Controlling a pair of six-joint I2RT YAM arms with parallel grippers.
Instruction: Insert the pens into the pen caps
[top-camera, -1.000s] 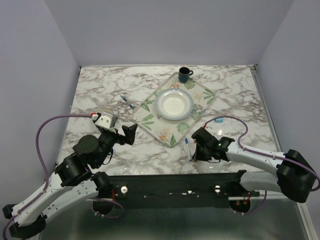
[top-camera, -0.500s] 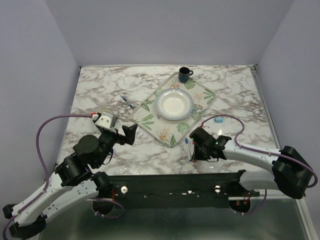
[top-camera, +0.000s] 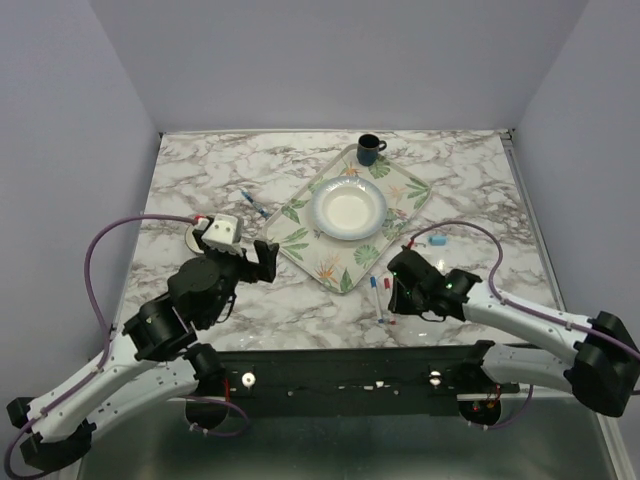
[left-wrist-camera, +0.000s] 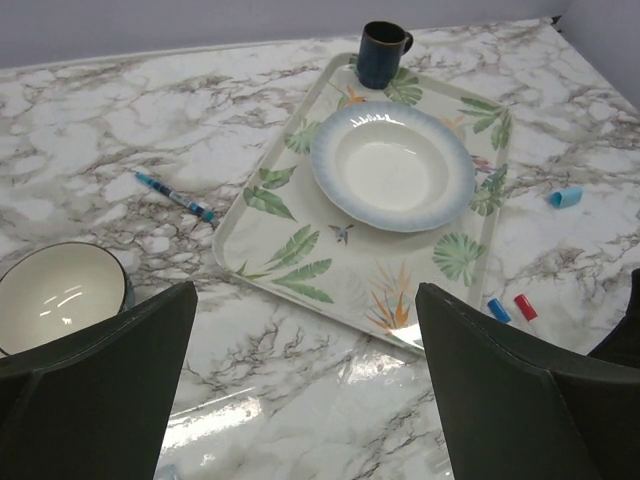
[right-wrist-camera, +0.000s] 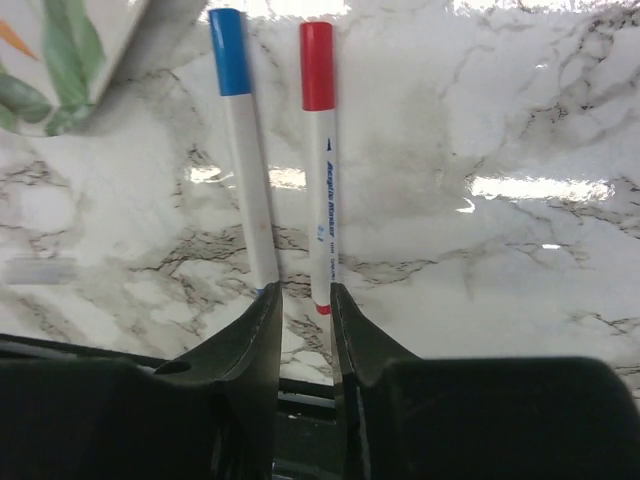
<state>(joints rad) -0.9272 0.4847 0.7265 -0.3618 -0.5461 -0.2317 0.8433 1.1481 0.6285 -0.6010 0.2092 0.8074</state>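
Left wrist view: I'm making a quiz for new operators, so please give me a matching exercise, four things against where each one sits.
Things:
1. white plate
2. thin blue pen
3. light-blue cap
4. cream bowl

Places:
A. on the marble table, right of the tray
B. in the middle of the tray
C. bottom left corner of the view
D. on the table, left of the tray

Pairs: 1-B, 2-D, 3-A, 4-C

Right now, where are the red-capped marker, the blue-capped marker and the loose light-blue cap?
red-capped marker (right-wrist-camera: 319, 190): right wrist view, on its white barrel.
blue-capped marker (right-wrist-camera: 247, 180): right wrist view, on its white barrel.
light-blue cap (left-wrist-camera: 566, 197): left wrist view, on its middle.
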